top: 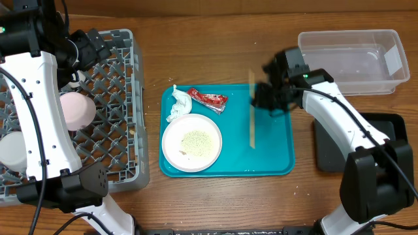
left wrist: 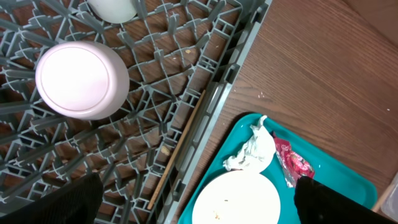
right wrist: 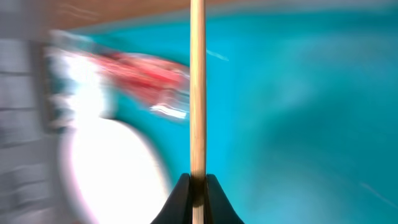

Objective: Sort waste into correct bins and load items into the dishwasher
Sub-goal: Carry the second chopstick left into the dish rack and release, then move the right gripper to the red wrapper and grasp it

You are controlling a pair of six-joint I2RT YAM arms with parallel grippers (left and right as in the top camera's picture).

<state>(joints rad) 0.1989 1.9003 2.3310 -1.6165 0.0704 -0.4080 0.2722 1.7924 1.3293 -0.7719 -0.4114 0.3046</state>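
Brown wood-grain table [top: 228, 202], soft even light, faint sheen

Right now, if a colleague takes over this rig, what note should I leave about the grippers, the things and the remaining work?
The left gripper is open and holds nothing, over the dish rack.
The right gripper is shut on a chopstick at the teal tray.
Done: the white cup sits in the rack; a second chopstick lies there too.
Left: the napkin, red wrapper and white dish with rice crumbs are on the tray. The clear tub and black tray stand at the right.
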